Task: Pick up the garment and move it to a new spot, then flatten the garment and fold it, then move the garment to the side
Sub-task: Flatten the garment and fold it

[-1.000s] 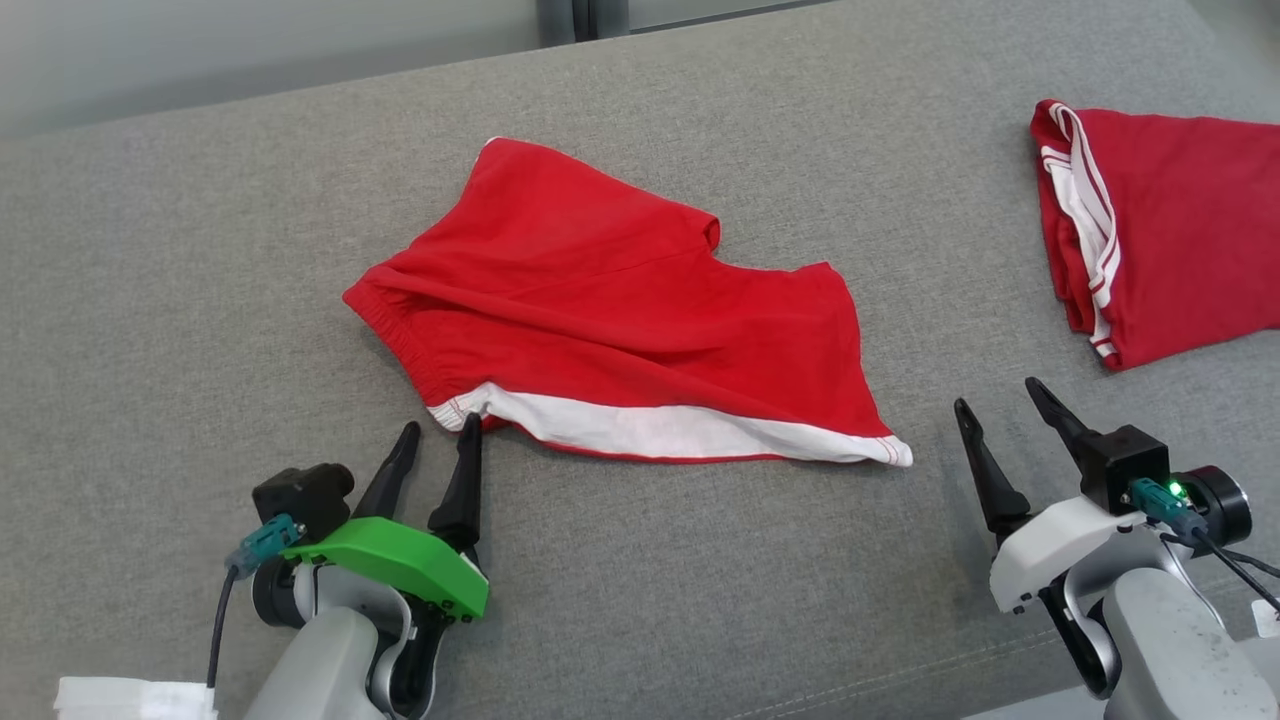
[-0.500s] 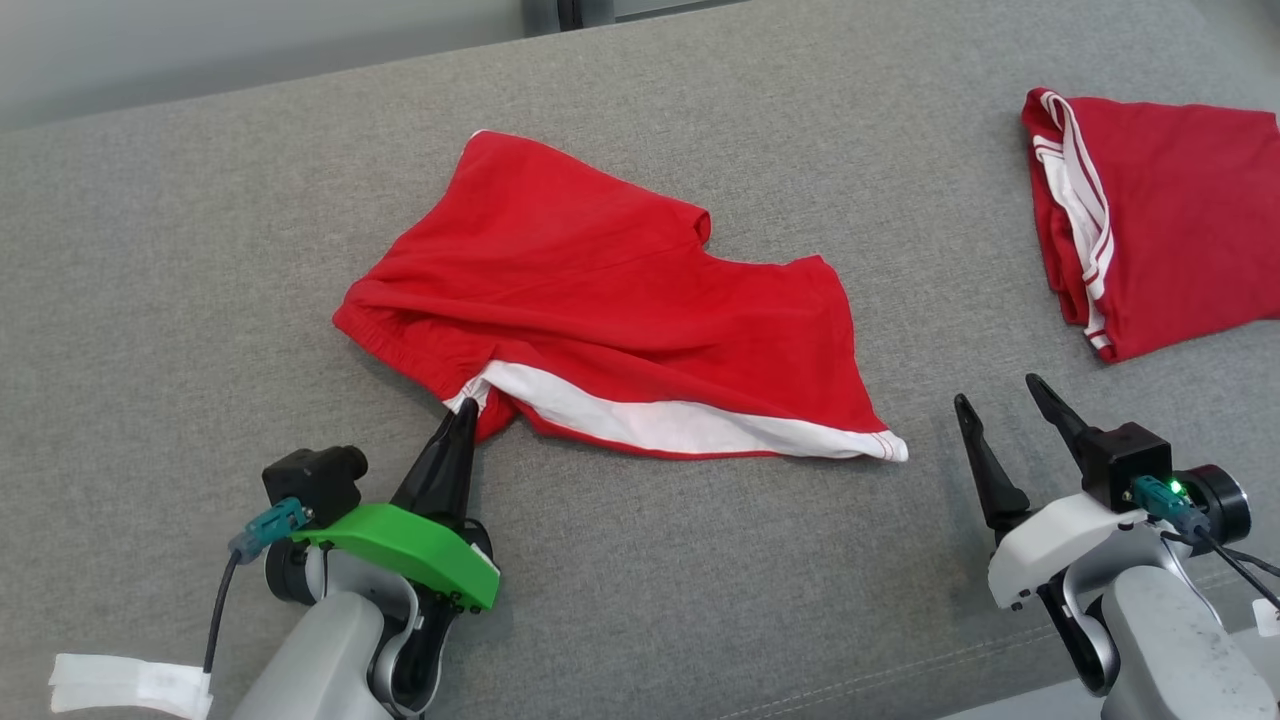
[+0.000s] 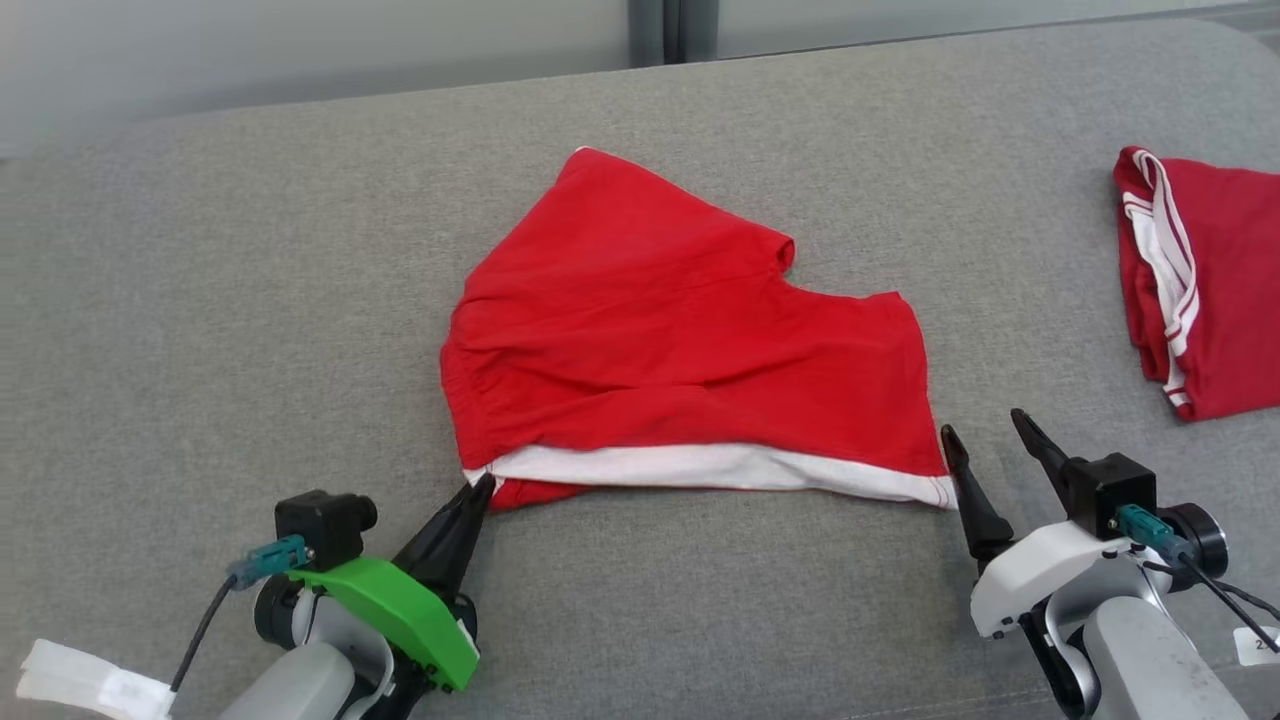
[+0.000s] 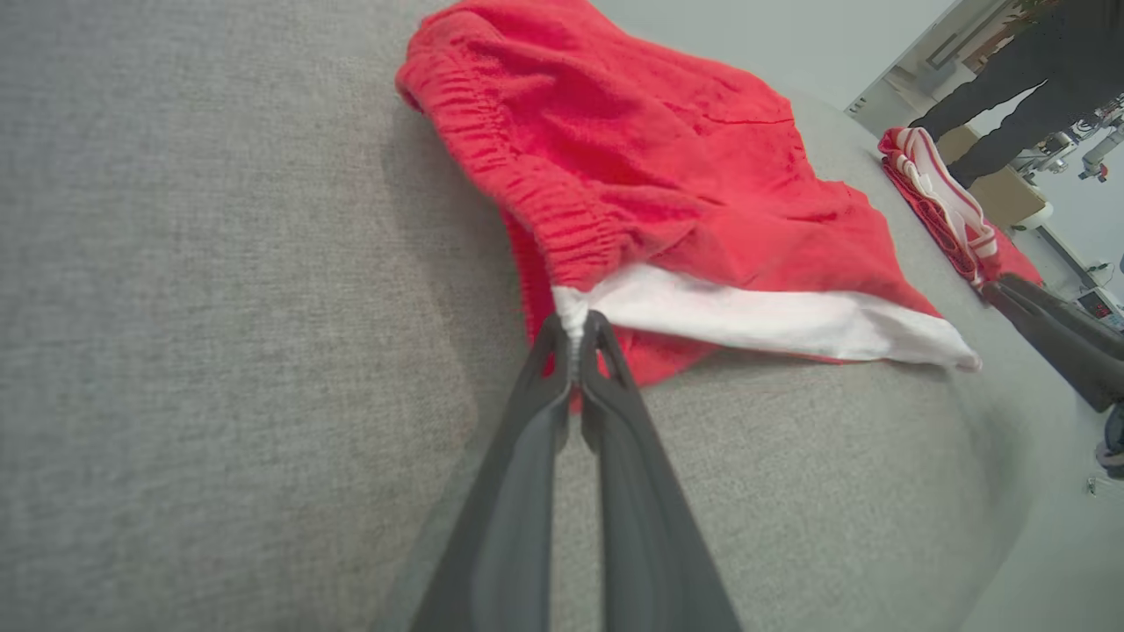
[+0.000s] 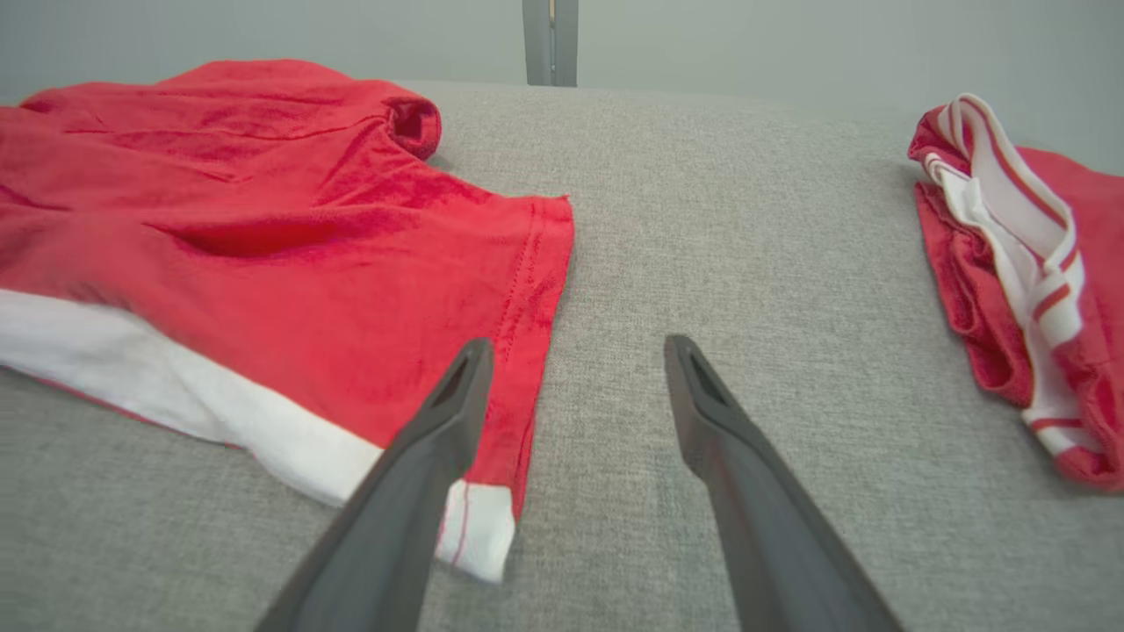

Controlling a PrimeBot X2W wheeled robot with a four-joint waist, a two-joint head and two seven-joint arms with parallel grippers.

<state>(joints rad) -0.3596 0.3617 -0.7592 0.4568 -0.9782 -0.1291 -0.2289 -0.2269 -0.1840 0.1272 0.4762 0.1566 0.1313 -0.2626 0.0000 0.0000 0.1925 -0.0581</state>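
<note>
I am pinching the near-left corner of the garment (image 3: 690, 340), red shorts with a white band (image 3: 720, 467) along the near edge. My left fingers (image 3: 450, 535) are closed tight on the cloth right where the band ends. My right fingers (image 3: 970, 500) are standing spread wide and holding nothing, with one tip just beside the garment's near-right corner. The garment is lying midway across the grey cushion (image 3: 200, 300), rumpled, with ridges running across it and one leg opening curling up at the far side. No part of it is looking lifted clear. A second red garment (image 3: 1215, 300) is lying well apart at my right. My reading: I am flattening the garment, with one corner secured and the other not yet gripped. Folding and setting aside are remaining.
</note>
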